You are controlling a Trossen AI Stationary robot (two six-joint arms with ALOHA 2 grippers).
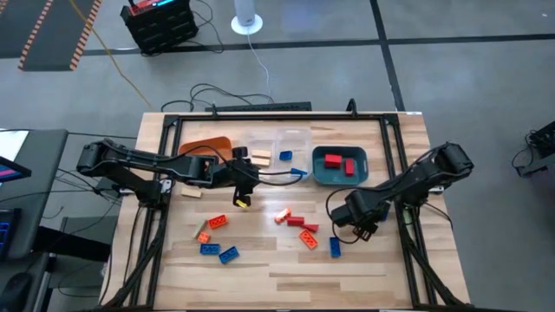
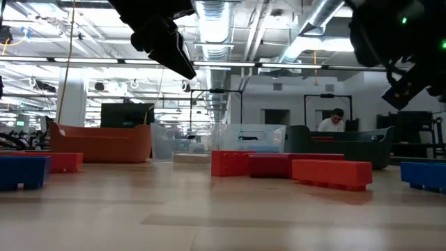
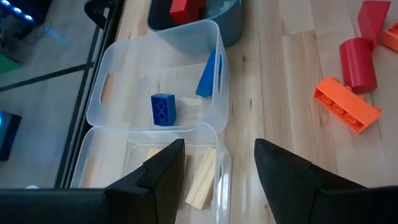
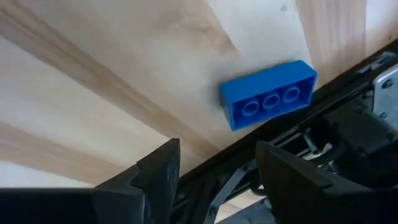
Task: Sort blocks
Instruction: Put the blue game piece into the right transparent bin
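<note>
Blocks (image 1: 299, 227) lie scattered mid-table toward the front edge; red ones sit in the teal tray (image 1: 340, 178) and a blue one in the clear tray (image 1: 290, 136) at the back. Left gripper (image 1: 242, 201) hovers by the clear trays, fingers parted, empty. Right gripper (image 1: 364, 231) hangs right of centre, parted, empty.

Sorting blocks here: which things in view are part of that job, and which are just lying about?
Part of the job:
- loose blocks on the table
- blue block under the right gripper
- orange tray, two clear trays, teal tray
- left gripper, open and empty over the clear trays

Lying about:
- black crate on the floor
- white fan base
- cables
</note>
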